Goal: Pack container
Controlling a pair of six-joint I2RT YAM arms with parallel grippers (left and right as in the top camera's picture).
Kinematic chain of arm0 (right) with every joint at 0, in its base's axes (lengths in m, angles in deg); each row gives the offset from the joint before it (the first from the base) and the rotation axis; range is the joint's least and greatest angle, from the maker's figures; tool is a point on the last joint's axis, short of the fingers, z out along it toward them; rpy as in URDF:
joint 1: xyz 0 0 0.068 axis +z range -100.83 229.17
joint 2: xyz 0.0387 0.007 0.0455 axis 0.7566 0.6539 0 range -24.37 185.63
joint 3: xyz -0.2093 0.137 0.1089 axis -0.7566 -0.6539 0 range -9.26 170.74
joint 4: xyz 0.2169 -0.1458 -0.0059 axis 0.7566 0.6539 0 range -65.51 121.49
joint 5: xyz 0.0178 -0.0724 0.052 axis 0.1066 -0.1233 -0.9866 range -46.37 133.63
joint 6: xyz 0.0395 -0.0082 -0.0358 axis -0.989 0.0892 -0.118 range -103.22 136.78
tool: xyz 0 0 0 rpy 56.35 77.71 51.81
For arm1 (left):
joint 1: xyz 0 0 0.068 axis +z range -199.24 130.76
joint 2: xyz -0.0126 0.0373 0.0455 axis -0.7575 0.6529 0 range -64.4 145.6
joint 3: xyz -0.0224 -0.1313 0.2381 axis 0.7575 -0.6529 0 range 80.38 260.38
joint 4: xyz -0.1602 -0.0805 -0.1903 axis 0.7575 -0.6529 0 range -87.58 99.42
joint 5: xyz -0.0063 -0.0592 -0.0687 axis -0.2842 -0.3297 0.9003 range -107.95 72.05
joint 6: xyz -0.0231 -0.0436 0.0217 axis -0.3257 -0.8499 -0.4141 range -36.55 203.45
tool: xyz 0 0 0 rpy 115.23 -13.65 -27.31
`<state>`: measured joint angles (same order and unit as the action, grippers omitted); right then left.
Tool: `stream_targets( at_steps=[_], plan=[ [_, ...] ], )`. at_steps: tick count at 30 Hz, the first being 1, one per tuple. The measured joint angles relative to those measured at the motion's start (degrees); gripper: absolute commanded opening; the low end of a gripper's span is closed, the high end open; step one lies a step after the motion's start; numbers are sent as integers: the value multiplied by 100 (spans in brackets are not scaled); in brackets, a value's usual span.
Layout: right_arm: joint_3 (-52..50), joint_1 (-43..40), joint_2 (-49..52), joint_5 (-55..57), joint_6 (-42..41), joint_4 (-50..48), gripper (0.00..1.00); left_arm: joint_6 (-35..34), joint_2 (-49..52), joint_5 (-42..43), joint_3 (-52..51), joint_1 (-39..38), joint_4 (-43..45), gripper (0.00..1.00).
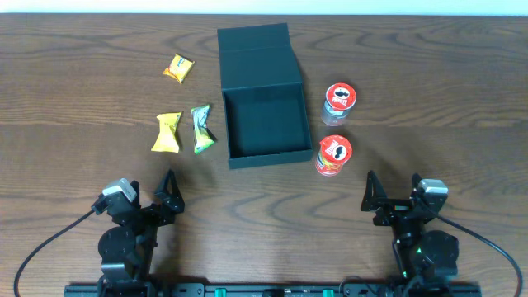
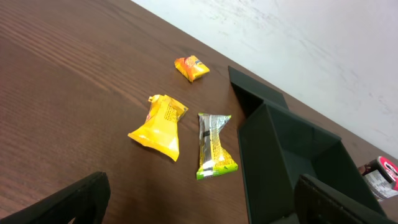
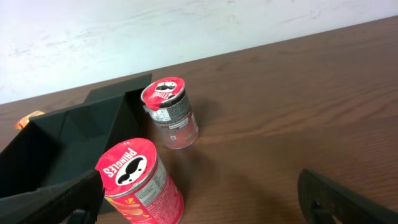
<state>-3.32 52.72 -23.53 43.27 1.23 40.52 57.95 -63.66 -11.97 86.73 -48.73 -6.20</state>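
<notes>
Sitting nearest, well short of the dark teal-black square cardboard container (image 1: 264,120), the left gripper (image 1: 154,190) and right gripper (image 1: 392,191) both hold their jaws spread wide and empty. A red cylindrical snack can (image 1: 334,156) stands just right of the container's near corner, while a yellow foil packet (image 1: 167,133) and a green foil packet (image 1: 201,129) lie left of the container, which sits open mid-table with its lid flap folded back. Farther on, a silver-sided can with a red lid (image 1: 340,104) stands right of the container, and a small orange wrapped snack (image 1: 177,68) lies off its far left corner.
</notes>
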Motion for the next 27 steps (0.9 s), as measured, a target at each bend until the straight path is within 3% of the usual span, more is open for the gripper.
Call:
stream_targets(
  at_steps=[24,27],
  plan=[
    [-13,0,0,136,0,-46,99,0,0,0,0,2,9,95],
    [-61,0,2,138,-2,-431,99,-2,-2,50,-74,0,415,95]
  ],
)
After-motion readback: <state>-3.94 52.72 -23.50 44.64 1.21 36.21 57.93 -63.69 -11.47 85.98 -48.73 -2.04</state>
